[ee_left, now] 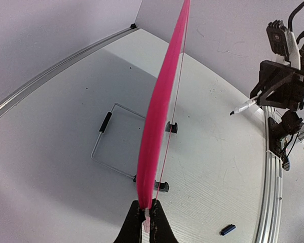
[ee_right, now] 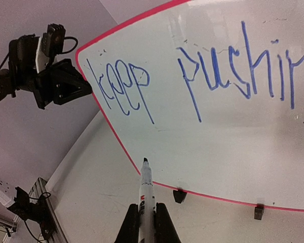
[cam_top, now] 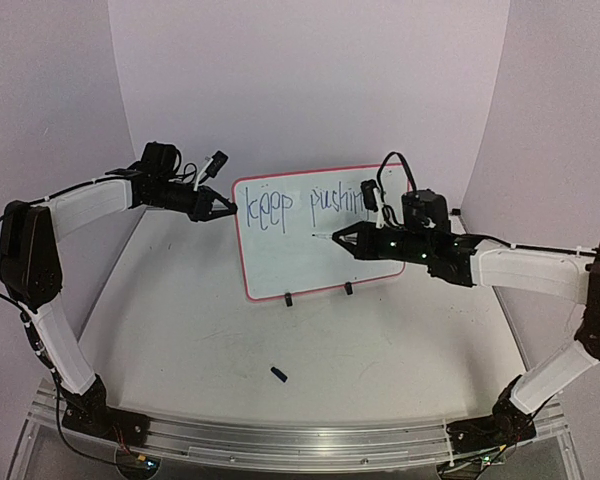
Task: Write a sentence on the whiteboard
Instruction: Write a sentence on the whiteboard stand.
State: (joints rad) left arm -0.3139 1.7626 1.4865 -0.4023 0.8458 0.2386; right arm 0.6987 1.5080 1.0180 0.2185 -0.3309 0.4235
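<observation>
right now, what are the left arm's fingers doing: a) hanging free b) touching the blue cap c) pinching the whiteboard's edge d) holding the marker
c, the left fingers are shut on the pink rim of the whiteboard; the marker is in the right fingers

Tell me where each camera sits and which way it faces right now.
Top external: above and behind the bases, looking down on the rectangular white pink-rimmed whiteboard; left arm and right arm show.
Left wrist: at the board's left edge, looking along its rim; the left pincer clamps it.
Right wrist: facing the blue handwritten lettering; the right pincer holds a thin white marker.
Shared: each wrist view shows the other arm.
</observation>
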